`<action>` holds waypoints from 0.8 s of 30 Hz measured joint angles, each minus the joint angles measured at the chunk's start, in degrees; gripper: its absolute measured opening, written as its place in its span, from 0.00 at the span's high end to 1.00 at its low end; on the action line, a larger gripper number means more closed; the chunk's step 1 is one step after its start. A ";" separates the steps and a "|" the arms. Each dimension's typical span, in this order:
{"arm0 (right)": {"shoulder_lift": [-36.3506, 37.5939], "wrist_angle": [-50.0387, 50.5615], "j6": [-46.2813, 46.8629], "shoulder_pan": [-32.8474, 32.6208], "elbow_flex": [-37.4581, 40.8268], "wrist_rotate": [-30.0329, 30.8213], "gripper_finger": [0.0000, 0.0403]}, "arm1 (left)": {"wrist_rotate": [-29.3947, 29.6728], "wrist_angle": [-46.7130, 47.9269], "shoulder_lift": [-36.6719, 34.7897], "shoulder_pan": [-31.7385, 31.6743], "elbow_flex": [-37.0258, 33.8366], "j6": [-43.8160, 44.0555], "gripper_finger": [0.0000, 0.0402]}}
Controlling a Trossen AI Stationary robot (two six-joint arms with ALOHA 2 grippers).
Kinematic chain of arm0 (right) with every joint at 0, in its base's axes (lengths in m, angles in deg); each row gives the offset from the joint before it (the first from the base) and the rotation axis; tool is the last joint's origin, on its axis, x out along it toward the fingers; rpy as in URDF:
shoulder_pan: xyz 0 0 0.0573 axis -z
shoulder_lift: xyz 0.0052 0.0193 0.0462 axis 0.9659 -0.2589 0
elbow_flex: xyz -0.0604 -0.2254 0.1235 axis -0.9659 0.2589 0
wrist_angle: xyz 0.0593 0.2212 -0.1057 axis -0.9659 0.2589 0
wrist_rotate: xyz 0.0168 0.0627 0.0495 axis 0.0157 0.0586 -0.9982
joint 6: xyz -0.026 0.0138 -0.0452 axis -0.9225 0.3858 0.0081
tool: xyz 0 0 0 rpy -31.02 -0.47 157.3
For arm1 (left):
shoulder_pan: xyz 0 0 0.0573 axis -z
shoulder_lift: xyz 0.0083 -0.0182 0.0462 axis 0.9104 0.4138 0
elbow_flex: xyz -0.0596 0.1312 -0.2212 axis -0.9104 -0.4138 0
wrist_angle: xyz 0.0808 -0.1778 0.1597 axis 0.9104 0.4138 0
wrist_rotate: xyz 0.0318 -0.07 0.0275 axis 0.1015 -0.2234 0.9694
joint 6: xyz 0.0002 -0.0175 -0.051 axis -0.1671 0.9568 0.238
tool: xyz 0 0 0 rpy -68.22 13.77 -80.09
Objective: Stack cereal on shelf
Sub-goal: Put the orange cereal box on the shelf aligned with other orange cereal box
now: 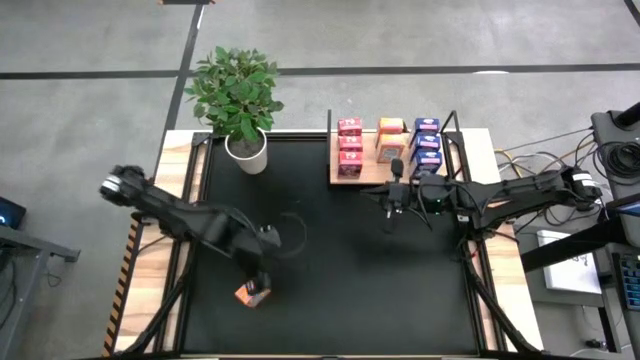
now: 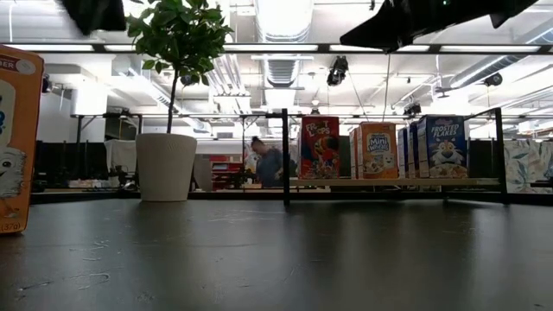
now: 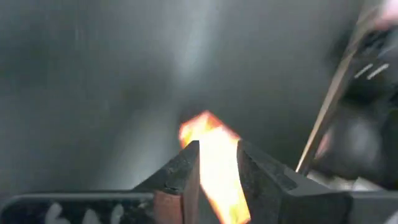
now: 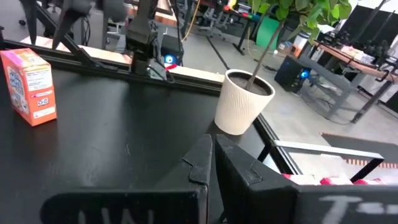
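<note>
One orange cereal box [image 1: 250, 295] stands upright on its base on the black tabletop near the front left, also in the low view [image 2: 15, 138] and the right wrist view [image 4: 28, 87]. My left gripper [image 1: 258, 283] hangs over it pointing down, fingers [image 3: 186, 165] slightly apart, with the box [image 3: 214, 168] showing in the gap below them. The shelf [image 1: 375, 174] at the far right carries red [image 1: 350, 145], orange [image 1: 390, 140] and blue [image 1: 427, 145] cereal boxes. My right gripper [image 1: 390, 200] is shut and level, just in front of the shelf.
A potted plant in a white pot [image 1: 247, 150] stands at the far left of the tabletop, beside the shelf's black end post [image 2: 285, 155]. The black tabletop [image 1: 340, 270] lies bare between the two arms. People and desks show in the room beyond.
</note>
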 joint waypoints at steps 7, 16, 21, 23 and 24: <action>-0.13 -0.77 -0.22 0.02 0.00 -0.01 0.97 | -2.73 12.22 9.83 3.31 1.66 6.84 0.61; -0.13 -0.84 0.28 0.02 0.00 -0.05 0.97 | 1.36 14.71 9.47 4.28 3.33 9.99 0.43; -0.13 -0.80 0.67 0.02 0.00 -0.03 0.97 | 3.96 14.33 8.26 5.45 7.96 12.58 0.38; -0.13 -0.66 0.61 0.02 0.02 -0.03 0.97 | 4.95 14.38 8.03 6.34 9.68 15.25 0.37; -0.13 -0.47 0.53 0.02 0.02 -0.03 0.97 | 5.54 14.36 7.92 6.69 10.46 16.78 0.37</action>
